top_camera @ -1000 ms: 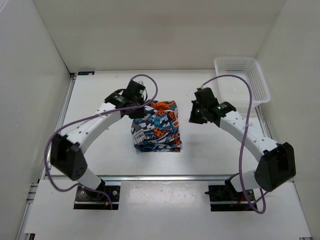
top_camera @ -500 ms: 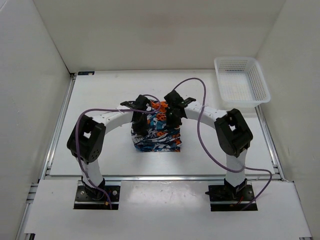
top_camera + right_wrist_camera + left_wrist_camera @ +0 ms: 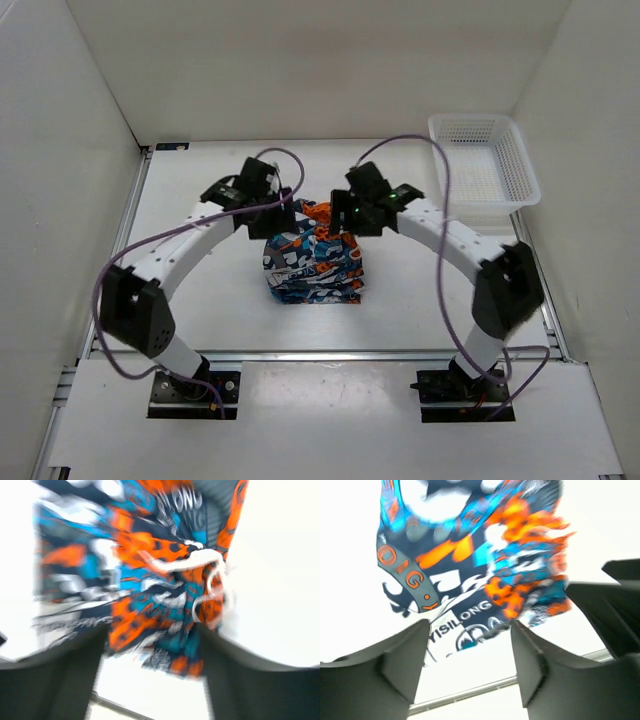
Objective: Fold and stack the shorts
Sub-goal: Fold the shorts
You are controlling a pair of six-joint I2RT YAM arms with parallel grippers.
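One white table (image 3: 200, 300) lies under everything you see. At its far right corner sits the white mesh basket (image 3: 480, 165). The shorts (image 3: 312, 265) lie as a folded pile near the table's middle, well apart from that basket. Your left gripper (image 3: 285, 212) hangs over the pile's far left corner, jaws spread, with the print showing between them. Your right gripper (image 3: 345, 212) hangs over the far right corner, also spread, though its wrist view is blurred. A white drawstring (image 3: 200, 560) curls on the cloth there.
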